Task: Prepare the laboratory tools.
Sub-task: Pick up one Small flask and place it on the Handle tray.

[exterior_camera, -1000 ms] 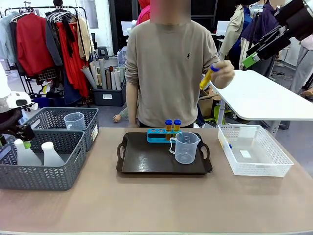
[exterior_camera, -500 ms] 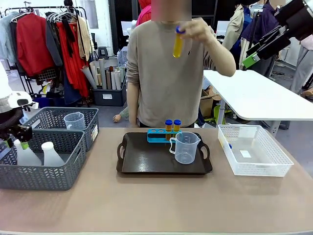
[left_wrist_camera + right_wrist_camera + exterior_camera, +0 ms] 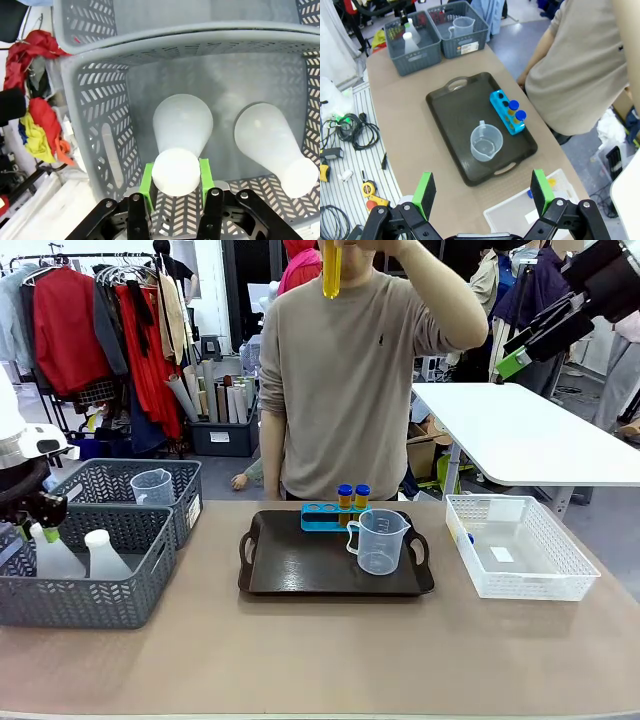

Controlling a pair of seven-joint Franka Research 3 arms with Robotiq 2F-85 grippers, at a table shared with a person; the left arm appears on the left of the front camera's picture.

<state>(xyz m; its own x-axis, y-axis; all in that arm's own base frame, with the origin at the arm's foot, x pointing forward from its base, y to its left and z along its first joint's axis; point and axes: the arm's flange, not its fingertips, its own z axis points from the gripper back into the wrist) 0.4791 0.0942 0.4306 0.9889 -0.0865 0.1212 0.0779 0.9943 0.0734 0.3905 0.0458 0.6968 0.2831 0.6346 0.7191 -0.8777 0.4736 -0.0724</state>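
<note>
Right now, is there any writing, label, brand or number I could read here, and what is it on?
No text can be read in any view.
White label on the end of the far grey basket: too small to read.
White slip in the white basket: blurred.
Small dark emblem on the person's sweater: no letters legible.
Clear beaker: any scale marks too faint to read.
</note>
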